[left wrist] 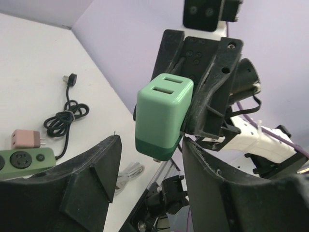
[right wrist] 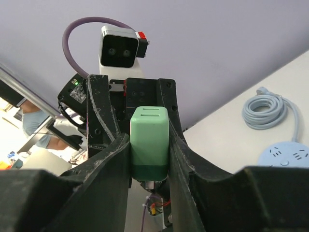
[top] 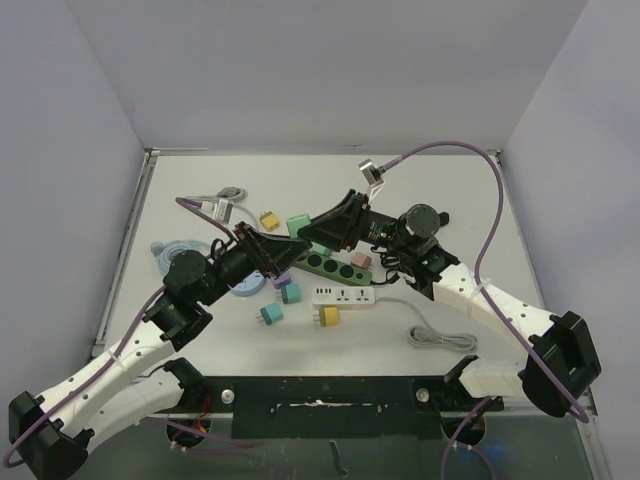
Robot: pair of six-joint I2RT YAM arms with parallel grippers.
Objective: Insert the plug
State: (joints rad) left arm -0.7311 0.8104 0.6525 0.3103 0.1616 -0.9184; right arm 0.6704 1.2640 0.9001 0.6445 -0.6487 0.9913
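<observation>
A mint-green plug (top: pixel 297 224) with a dark green base is held above the table's middle. My right gripper (top: pixel 314 233) is shut on it; in the right wrist view the plug (right wrist: pixel 149 140) sits clamped between both fingers (right wrist: pixel 111 164). My left gripper (top: pixel 277 251) faces it, open. In the left wrist view the plug (left wrist: pixel 163 116) hangs between the tips of my spread fingers (left wrist: pixel 94 176), and I cannot tell if they touch it. A green power strip (top: pixel 335 265) and a white power strip (top: pixel 343 296) lie below on the table.
Small plugs lie around: yellow (top: pixel 269 220), teal (top: pixel 290 292), teal (top: pixel 270 315), yellow (top: pixel 328 317), pink (top: pixel 360 261). A blue round strip with coiled cable (top: pixel 178 250) lies at the left. A white cable (top: pixel 440 338) lies at the right.
</observation>
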